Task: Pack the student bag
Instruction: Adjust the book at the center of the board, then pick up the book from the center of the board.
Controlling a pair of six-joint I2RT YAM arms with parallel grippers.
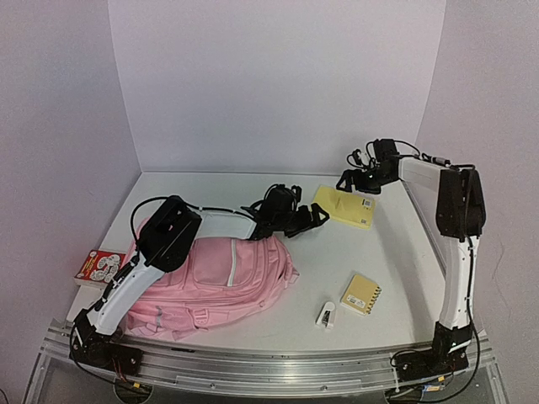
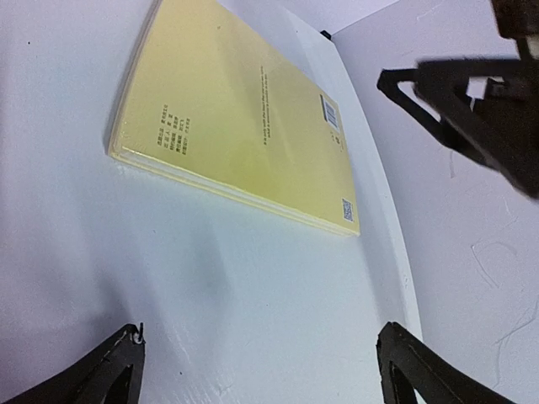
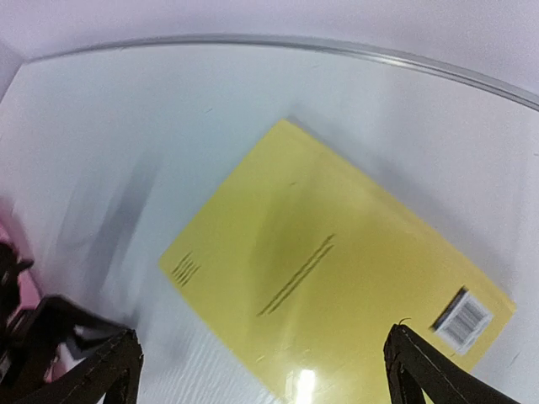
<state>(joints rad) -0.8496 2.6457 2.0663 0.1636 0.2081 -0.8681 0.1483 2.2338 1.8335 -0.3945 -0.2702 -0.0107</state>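
The student bag [image 1: 227, 273], a big soft pink backpack, lies flat at the front left of the table, and my left arm reaches over it. A thin yellow book [image 1: 345, 206] lies flat at the back right. My left gripper [image 1: 316, 219] is open just left of the book, low over bare table, with nothing between its fingers [image 2: 265, 358]. The book [image 2: 244, 118] lies ahead of it. My right gripper [image 1: 349, 183] is open at the book's far edge. It hovers over the yellow cover [image 3: 337, 269] and holds nothing [image 3: 261, 362].
A small yellow spiral notebook [image 1: 360, 293] and a small white stapler-like item [image 1: 327, 316] lie at the front right. A red-and-white booklet [image 1: 99, 267] sits at the left table edge. White walls close the back and both sides.
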